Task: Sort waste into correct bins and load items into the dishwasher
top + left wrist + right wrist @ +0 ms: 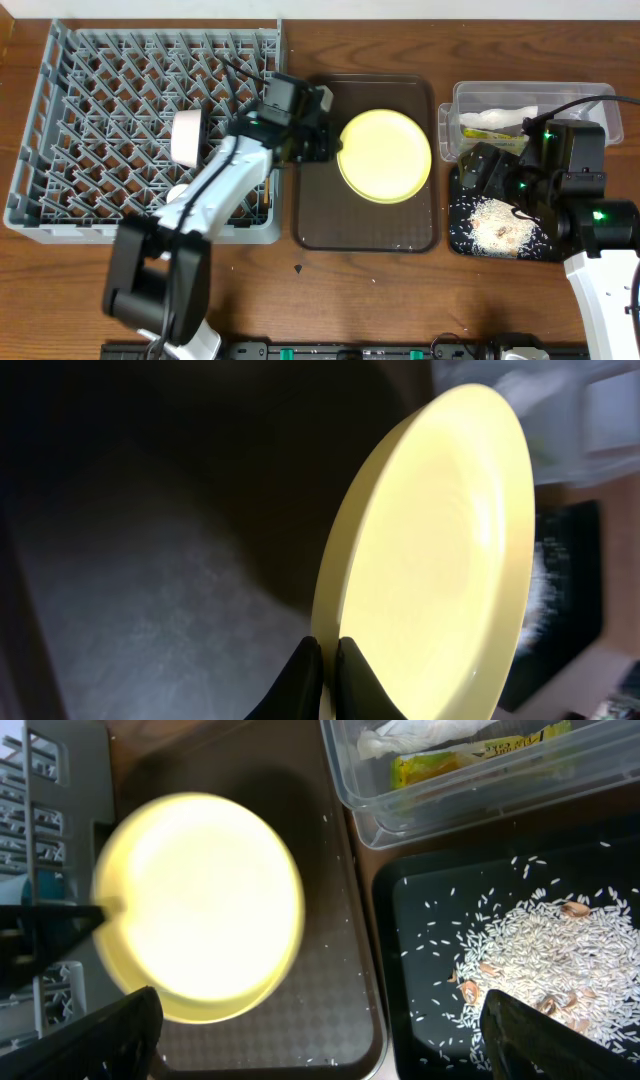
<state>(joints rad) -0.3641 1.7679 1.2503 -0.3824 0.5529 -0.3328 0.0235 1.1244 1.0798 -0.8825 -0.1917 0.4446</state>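
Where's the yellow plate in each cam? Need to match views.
Overhead: yellow plate right of centre, over the brown tray, left gripper at its left rim.
Left wrist: plate fills centre-right, seen at a slant, rim pinched at the bottom.
Right wrist: plate left of centre.
Shared landmark: black tray holding rice, in all three.

Rack (100, 120) left, serving tray (360, 228) centre, tub (590, 92) behind shallow tray (465, 240).

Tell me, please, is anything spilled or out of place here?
Yes. A few rice grains lie on the brown serving tray, outside the black tray holding the rice pile. Nothing else looks odd.
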